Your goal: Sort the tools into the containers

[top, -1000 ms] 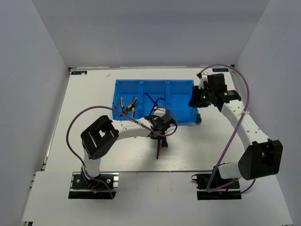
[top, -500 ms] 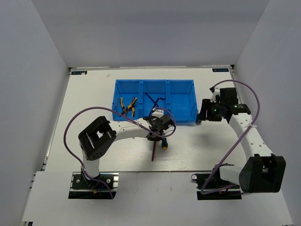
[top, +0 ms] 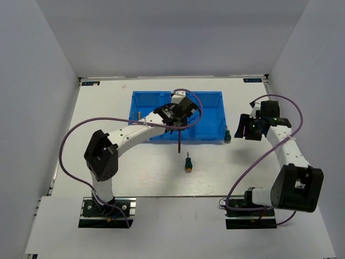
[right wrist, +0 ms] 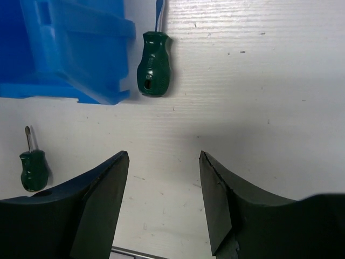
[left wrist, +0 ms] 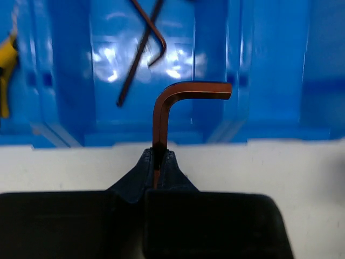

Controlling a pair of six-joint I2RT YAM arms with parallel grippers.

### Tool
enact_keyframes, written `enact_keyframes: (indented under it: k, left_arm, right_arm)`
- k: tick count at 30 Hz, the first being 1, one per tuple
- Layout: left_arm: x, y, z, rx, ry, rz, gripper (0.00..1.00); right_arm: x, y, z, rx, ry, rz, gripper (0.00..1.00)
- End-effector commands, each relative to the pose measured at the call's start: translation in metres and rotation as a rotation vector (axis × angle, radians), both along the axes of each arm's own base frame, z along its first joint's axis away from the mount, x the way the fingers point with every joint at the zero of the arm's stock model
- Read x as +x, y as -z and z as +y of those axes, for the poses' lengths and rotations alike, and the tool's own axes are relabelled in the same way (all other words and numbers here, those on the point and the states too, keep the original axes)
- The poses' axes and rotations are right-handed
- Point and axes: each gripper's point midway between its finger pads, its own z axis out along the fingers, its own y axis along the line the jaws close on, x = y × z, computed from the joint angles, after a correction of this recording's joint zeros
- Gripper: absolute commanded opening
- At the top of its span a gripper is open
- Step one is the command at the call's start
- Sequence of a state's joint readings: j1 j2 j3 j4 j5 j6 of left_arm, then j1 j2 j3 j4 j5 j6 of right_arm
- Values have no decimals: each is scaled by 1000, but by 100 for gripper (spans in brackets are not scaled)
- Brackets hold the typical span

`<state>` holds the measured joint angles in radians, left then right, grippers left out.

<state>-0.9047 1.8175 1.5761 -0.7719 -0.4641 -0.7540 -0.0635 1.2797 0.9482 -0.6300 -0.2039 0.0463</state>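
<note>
A: What has the left claw (left wrist: 157,157) got?
B: It is clamped tight on a dark L-shaped hex key (left wrist: 161,110). It grips the long shank, and the short leg points right in the wrist view. Seen from above, the key hangs in the air over the bench (top: 108,162), at the near wall of the blue bin (top: 210,105), facing its middle compartment.
A: What lies in the bin?
B: 2 more hex keys (left wrist: 141,51), crossed, in the middle compartment, and yellow pliers (left wrist: 4,70) in the left one.
A: And the right claw (right wrist: 164,162)?
B: Its jaws stand apart with nothing between them, over bare bench right of the bin. A green-handled tool (right wrist: 153,70) lies just beside the bin's near right corner. The stubby screwdriver (top: 187,163) lies on the bench in front of the bin, apart from it.
</note>
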Motion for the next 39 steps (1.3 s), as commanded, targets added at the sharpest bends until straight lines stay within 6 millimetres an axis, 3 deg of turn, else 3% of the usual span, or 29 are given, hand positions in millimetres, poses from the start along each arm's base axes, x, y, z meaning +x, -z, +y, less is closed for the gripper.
enact_keyframes:
  k: [1, 4, 6, 7, 8, 9, 10, 11, 12, 16, 19, 23, 24, 25, 26, 27, 31, 32, 33, 34, 35, 36, 39]
  left_arm:
    - [38, -9, 18, 73, -67, -56, 0]
    - [79, -17, 27, 80, -102, -83, 0]
    - [96, -6, 26, 112, -81, -79, 0]
    - [108, -19, 21, 93, -72, -105, 0]
    - [116, -18, 23, 101, -71, -99, 0]
    - [121, -1, 19, 133, -62, -73, 0]
    - [134, -15, 18, 117, -69, -99, 7]
    - [141, -14, 22, 120, -81, -96, 12]
    - [143, -12, 18, 111, -76, -95, 15]
    - [154, -7, 24, 99, -78, -83, 50]
    - [153, -10, 23, 86, -72, -86, 58]
    - [143, -28, 29, 69, -56, -106, 60]
    - [134, -22, 34, 87, -39, -85, 60]
    - [128, -49, 31, 53, -20, -139, 60]
    - [119, -57, 26, 52, 32, -150, 60]
    - [105, -48, 26, 45, 85, -107, 60]
    - [44, -57, 14, -20, 312, -88, 60]
    - [23, -37, 17, -3, 345, -41, 60]
    - [4, -50, 16, -38, 408, -56, 60]
    - [-9, -45, 17, -43, 433, -37, 60]
    - [-30, -27, 18, -34, 461, 13, 62]
    - [-43, -23, 18, -45, 473, 38, 63]
    - [-78, -10, 16, -64, 497, 86, 65]
  right_arm:
    - [16, 6, 2, 24, -47, 12, 61]
    - [26, 18, 3, 29, -81, 44, 63]
    - [36, 27, 4, 39, -90, 57, 63]
    - [38, 29, 5, 45, -83, 64, 64]
    - [41, 32, 6, 53, -80, 70, 64]
    - [51, 35, 5, 54, -78, 67, 64]
    - [54, 36, 4, 53, -73, 69, 65]
    - [62, 36, 4, 51, -75, 57, 65]
    - [63, 40, 5, 67, -53, 78, 65]
    - [70, 48, 7, 78, -43, 99, 65]
    - [73, 51, 9, 90, -41, 104, 65]
    - [77, 53, 13, 104, -43, 108, 65]
    - [77, 54, 14, 107, -44, 114, 65]
    - [80, 53, 15, 108, -46, 111, 65]
    - [80, 53, 16, 108, -51, 114, 65]
    - [81, 54, 18, 112, -56, 115, 65]
    - [81, 59, 27, 104, -94, 127, 65]
    - [81, 61, 30, 88, -100, 128, 65]
    - [80, 63, 30, 75, -104, 135, 65]
    - [77, 67, 30, 68, -105, 154, 65]
    - [75, 68, 27, 57, -96, 166, 65]
    - [71, 72, 37, 40, -124, 179, 65]
    - [63, 79, 33, -7, -115, 192, 64]
